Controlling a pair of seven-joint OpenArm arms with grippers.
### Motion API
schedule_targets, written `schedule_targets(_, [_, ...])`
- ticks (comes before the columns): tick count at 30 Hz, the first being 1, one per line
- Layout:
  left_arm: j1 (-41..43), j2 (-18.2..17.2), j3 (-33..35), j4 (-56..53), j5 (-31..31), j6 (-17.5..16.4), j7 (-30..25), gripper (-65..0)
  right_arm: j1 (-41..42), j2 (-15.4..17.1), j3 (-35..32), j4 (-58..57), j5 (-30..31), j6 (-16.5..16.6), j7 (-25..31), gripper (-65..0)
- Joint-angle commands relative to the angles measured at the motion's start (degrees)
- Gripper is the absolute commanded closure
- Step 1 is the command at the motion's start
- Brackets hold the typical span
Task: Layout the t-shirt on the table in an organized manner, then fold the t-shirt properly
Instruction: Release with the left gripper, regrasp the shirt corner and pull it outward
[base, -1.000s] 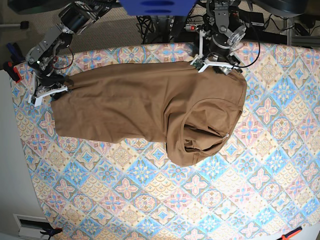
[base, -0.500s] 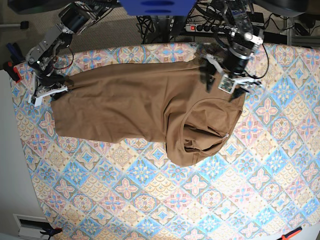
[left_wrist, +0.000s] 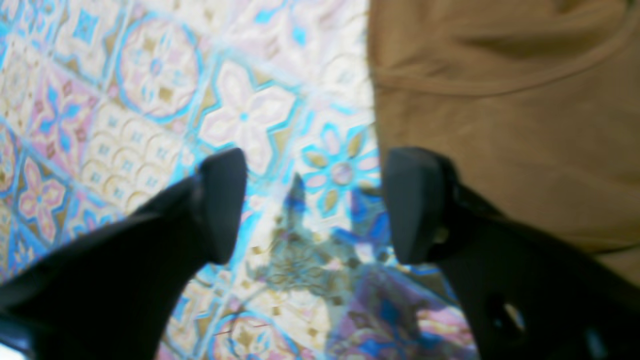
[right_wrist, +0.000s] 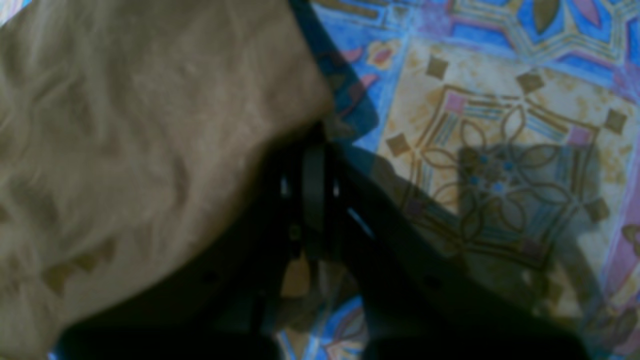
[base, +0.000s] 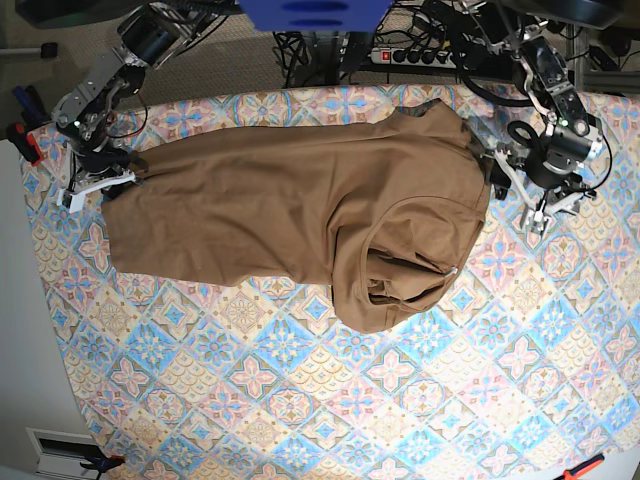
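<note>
The t-shirt (base: 300, 215) lies bunched on the tabletop (base: 300, 400), collar end folded over at the near side. The left gripper (left_wrist: 312, 205) hangs over bare cloth just beside the hem, jaws wide apart and empty; a blind grab could catch the tablecloth instead. The right gripper (base: 95, 185) is clamped on the far corner (its wrist view is blurred), and a pull could drag the shirt askew
</note>
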Motion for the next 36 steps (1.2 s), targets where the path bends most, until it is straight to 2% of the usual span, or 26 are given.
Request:
schedule_targets(1, [-0.39,-1.34,-0.13,-0.17,-1.42,0.07,-0.33,-47.3,0.47,0.58,0.00,0.63,0.30,0.13,0.46,0.0])
schedule_targets(5, [-1.71,-2.57,0.48,-5.97,-1.77,0.07,-0.51,-53.4,0.47,0.58,0.00,0.63,0.30,0.13,0.46,0.0])
schedule_targets(11, [-6.19,-2.48,0.22,-14.94,-1.68,0.07,-0.51,-49.2,0.47,0.49,0.00,0.63,0.30,0.13,0.46,0.0])
schedule_targets(15, [-8.21,-2.31,0.48,-18.54,-1.77,0.07,-0.51,-43.7,0.03,0.49,0.00,0.63,0.30,0.13,0.46,0.0])
schedule_targets(18, [-8.39,-0.72,2.06,-18.63,-1.77,0.07,-0.51,-32.8,-0.49,0.49,0.00,0.81,0.30,0.13,0.46,0.0])
schedule_targets(23, [-7.25,0.07,2.86,-18.54,-1.77,0.07,-0.07,0.0,-0.49,0.49,0.00,0.63,0.30,0.13,0.46,0.0])
schedule_targets(25, [-6.37,0.51,1.54,-18.10,-1.50,0.07,-0.16,0.0,-0.41,0.49,0.00,0.63,0.30,0.13,0.46,0.0])
schedule_targets(31, [-1.62,1.12,-12.62,-16.87,-1.77,0.07,-0.42,0.0,-0.14,0.49,0.00,0.54,0.30,0.13,0.55,0.0])
schedule_targets(36, [2.07,-0.37,-13.23,-16.87,-1.77,0.07,-0.42,0.0,-0.14,0.49,0.00,0.63,0.30,0.13,0.55,0.0])
